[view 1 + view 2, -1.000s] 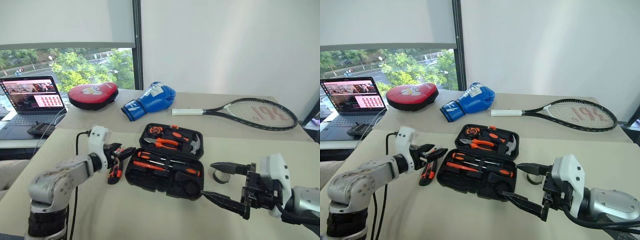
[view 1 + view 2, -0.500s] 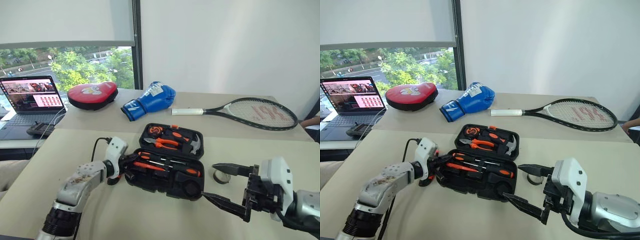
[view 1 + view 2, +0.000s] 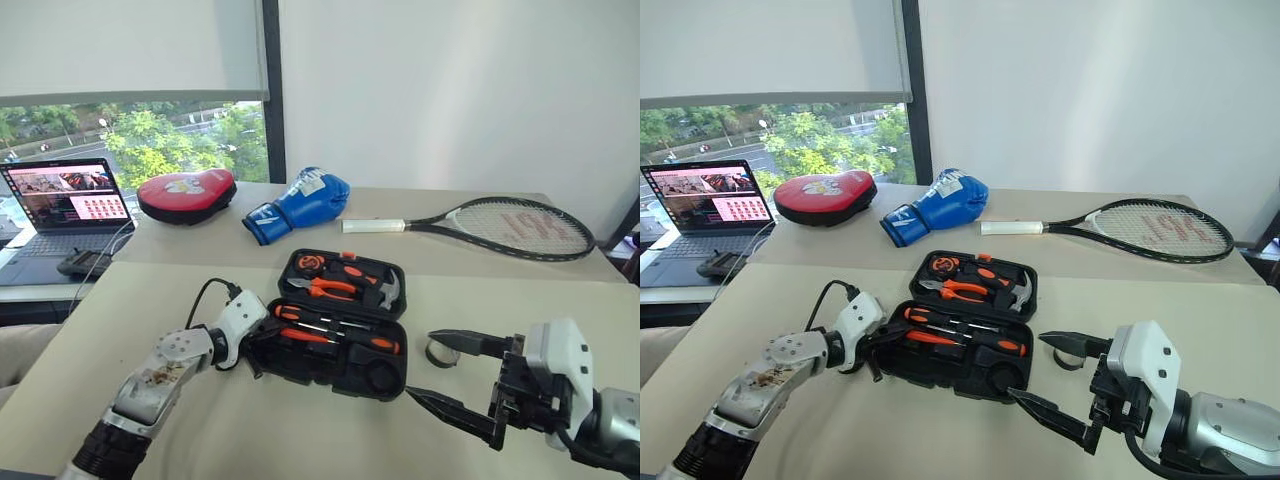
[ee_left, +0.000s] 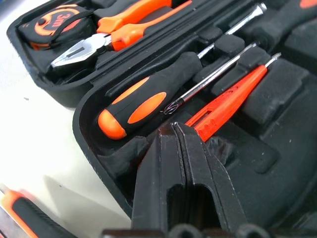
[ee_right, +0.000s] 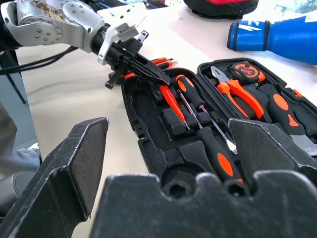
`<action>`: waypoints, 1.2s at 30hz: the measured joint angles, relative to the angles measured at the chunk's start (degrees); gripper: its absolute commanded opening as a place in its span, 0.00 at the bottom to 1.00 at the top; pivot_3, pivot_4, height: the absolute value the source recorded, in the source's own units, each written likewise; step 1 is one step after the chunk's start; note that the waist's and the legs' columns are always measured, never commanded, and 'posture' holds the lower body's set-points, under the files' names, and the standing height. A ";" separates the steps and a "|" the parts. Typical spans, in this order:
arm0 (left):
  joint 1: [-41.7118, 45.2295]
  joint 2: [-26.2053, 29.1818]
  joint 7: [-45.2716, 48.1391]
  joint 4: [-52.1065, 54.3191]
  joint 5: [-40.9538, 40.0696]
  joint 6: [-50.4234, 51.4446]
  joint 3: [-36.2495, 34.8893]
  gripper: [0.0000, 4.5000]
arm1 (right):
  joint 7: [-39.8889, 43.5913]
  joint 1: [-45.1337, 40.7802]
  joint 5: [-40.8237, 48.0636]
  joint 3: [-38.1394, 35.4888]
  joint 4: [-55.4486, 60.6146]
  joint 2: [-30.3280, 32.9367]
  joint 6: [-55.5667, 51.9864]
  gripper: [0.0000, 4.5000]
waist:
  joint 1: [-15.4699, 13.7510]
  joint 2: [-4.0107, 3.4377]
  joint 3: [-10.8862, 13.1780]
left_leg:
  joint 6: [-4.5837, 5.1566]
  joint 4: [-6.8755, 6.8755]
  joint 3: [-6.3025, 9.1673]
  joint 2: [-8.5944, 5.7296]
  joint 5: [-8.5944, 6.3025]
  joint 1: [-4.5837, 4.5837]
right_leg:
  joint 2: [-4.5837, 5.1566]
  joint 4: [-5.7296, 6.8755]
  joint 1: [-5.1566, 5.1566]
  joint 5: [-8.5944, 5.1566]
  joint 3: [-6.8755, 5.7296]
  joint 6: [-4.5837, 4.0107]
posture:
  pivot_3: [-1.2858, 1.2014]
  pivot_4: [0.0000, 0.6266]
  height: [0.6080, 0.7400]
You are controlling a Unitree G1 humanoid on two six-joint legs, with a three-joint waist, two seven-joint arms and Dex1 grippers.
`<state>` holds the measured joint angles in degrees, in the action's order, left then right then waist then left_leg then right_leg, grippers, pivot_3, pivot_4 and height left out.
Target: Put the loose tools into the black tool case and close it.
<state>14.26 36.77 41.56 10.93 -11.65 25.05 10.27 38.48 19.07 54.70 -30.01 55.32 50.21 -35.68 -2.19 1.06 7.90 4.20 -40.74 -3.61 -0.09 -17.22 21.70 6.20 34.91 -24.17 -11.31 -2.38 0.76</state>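
Observation:
The black tool case lies open in the middle of the table. Its near half holds two long screwdrivers and a small orange screwdriver. My left gripper is shut at the case's left end, its tips resting at the handle end of the small screwdriver, with nothing seen between the fingers. The orange-black utility knife lies on the table just outside that end. A small dark tape roll sits right of the case. My right gripper hangs open beside the roll, holding nothing.
Pliers, a hammer and a tape measure fill the case's lid half. A laptop, red punching pad, blue boxing glove and tennis racket lie on the far table. A cable trails from my left wrist.
My left gripper sank from above the knife to the case's left end, rolled over, and closed its fingers. The right arm stayed where it was.

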 measured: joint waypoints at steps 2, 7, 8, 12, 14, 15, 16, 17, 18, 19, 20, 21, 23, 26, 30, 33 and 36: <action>-1.41 -1.15 -0.12 0.85 -2.23 1.16 -2.78 0.01 | 0.07 -0.37 -0.07 0.24 -0.19 0.05 0.00 1.00 | 0.21 -0.01 0.00 | 0.00 0.06 -0.04 0.02 0.00 0.00 | -0.01 0.00 -0.04 0.01 0.01 0.02 | 0.52 0.24 1.00; -2.57 -8.93 -5.55 3.47 -22.40 19.10 -18.32 0.16 | 1.12 -2.41 -0.62 2.31 -1.29 0.17 0.11 1.00 | 0.20 0.54 0.40 | -0.14 0.00 0.16 0.11 0.09 0.33 | -0.11 0.08 -0.28 0.17 -0.08 0.33 | 0.52 0.24 1.00; -1.44 -8.95 -8.54 4.70 -27.02 23.92 -23.06 0.24 | 1.68 -3.16 -0.66 2.80 -1.91 0.21 0.21 1.00 | 0.18 0.64 0.49 | -0.16 0.00 0.20 0.11 0.10 0.34 | -0.14 0.10 -0.27 0.16 -0.09 0.33 | 0.52 0.24 1.00; 0.98 -7.81 -17.73 9.56 -33.30 33.26 -32.92 0.58 | 3.19 -5.22 -1.68 4.88 -3.89 0.25 0.61 1.00 | 0.09 0.65 0.55 | -0.11 0.01 0.18 -0.01 0.07 0.30 | -0.38 0.05 -0.17 0.14 -0.09 0.37 | 0.52 0.24 1.00; 0.23 -6.74 -22.92 11.99 -32.72 37.39 -33.67 0.73 | 4.36 -6.88 -2.23 6.03 -5.27 0.25 0.87 1.00 | 0.10 0.67 0.56 | -0.07 0.01 0.14 -0.06 0.04 0.29 | -0.38 0.02 -0.14 0.14 -0.08 0.38 | 0.52 0.24 1.00; -0.04 -6.78 -24.55 12.51 -32.39 38.56 -33.63 0.76 | 4.67 -7.39 -2.46 6.46 -5.64 0.25 1.10 1.00 | 0.08 0.67 0.57 | -0.06 0.01 0.13 -0.07 0.03 0.30 | -0.37 0.02 -0.14 0.14 -0.09 0.39 | 0.52 0.24 1.00; -0.78 -6.78 -26.16 13.34 -32.14 39.89 -33.44 0.89 | 5.14 -7.79 -2.77 7.01 -6.09 0.25 1.29 1.00 | 0.01 0.70 0.58 | -0.06 0.01 0.13 -0.07 0.03 0.31 | -0.36 0.00 -0.14 0.14 -0.09 0.39 | 0.52 0.24 1.00; -1.59 -6.78 -27.18 14.08 -31.67 40.62 -32.81 0.96 | 5.42 -8.32 -2.90 7.34 -6.59 0.25 1.30 1.00 | -0.03 0.70 0.59 | -0.08 0.01 0.14 -0.07 0.03 0.31 | -0.34 0.00 -0.14 0.14 -0.08 0.38 | 0.52 0.24 1.00; -2.29 -6.90 -28.15 14.71 -31.26 41.76 -31.62 0.98 | 5.87 -9.14 -3.00 7.66 -7.10 0.25 1.35 1.00 | -0.11 0.71 0.60 | -0.08 0.01 0.13 -0.07 0.04 0.32 | -0.33 0.00 -0.15 0.14 -0.07 0.38 | 0.52 0.24 1.00; -3.07 -6.88 -28.73 15.55 -31.08 42.37 -30.49 0.98 | 6.22 -9.60 -3.24 8.01 -7.46 0.25 1.41 1.00 | -0.15 0.72 0.61 | -0.09 0.01 0.14 -0.07 0.04 0.32 | -0.33 0.00 -0.15 0.15 -0.07 0.37 | 0.52 0.24 1.00; -4.01 -6.75 -29.16 16.49 -30.50 42.77 -28.88 0.98 | 6.55 -9.81 -3.46 8.33 -7.58 0.28 1.42 1.00 | -0.17 0.71 0.61 | -0.12 0.02 0.15 -0.06 0.03 0.31 | -0.23 0.01 -0.17 0.14 -0.07 0.36 | 0.52 0.24 1.00; -4.54 -6.75 -29.59 17.16 -30.09 43.13 -27.95 0.98 | 6.74 -9.87 -3.54 8.56 -7.60 0.29 1.42 1.00 | -0.16 0.70 0.62 | -0.13 0.02 0.15 -0.05 0.03 0.32 | -0.11 0.03 -0.18 0.13 -0.06 0.34 | 0.52 0.24 1.00; -5.47 -6.72 -30.84 18.13 -28.85 44.13 -26.16 0.98 | 7.31 -9.91 -3.60 8.68 -7.66 0.44 1.42 1.00 | -0.12 0.69 0.62 | -0.18 0.03 0.15 -0.03 0.03 0.31 | -0.06 0.04 -0.20 0.12 -0.05 0.30 | 0.52 0.24 1.00; -5.87 -7.23 -34.23 18.53 -25.96 45.35 -23.70 0.98 | 7.79 -10.10 -3.60 8.58 -7.69 1.26 1.42 1.00 | -0.13 0.66 0.64 | -0.21 0.04 0.16 -0.02 0.04 0.30 | -0.03 0.04 -0.20 0.11 -0.04 0.27 | 0.52 0.24 1.00; -6.35 -9.56 -36.89 19.61 -23.11 44.52 -22.92 0.86 | 8.07 -9.97 -3.10 7.52 -7.67 1.80 1.38 1.00 | -0.13 0.63 0.64 | -0.22 0.04 0.16 0.00 0.05 0.25 | 0.03 0.05 -0.18 0.13 -0.04 0.19 | 0.52 0.24 1.00; -7.15 -9.58 -37.06 19.60 -21.56 43.51 -22.85 0.64 | 8.10 -9.67 -2.73 6.44 -7.64 2.30 1.37 1.00 | -0.10 0.62 0.63 | -0.23 0.05 0.16 0.02 0.05 0.24 | 0.03 0.06 -0.20 0.10 -0.05 0.09 | 0.52 0.24 1.00; -7.69 -10.65 -36.89 19.44 -20.10 41.76 -22.84 0.41 | 7.95 -9.03 -2.69 6.32 -7.61 2.29 1.35 1.00 | -0.10 0.58 0.64 | -0.22 0.06 0.16 0.01 0.05 0.26 | 0.08 0.05 -0.20 0.02 -0.06 -0.05 | 0.52 0.24 1.00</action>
<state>6.57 26.13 4.67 30.37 -31.75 66.81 -12.57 46.43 10.04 52.01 -23.69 47.71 52.51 -34.34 -2.29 1.64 8.54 3.97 -40.69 -3.45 -0.08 -17.17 21.96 6.28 34.96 -24.38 -11.29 -2.43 0.72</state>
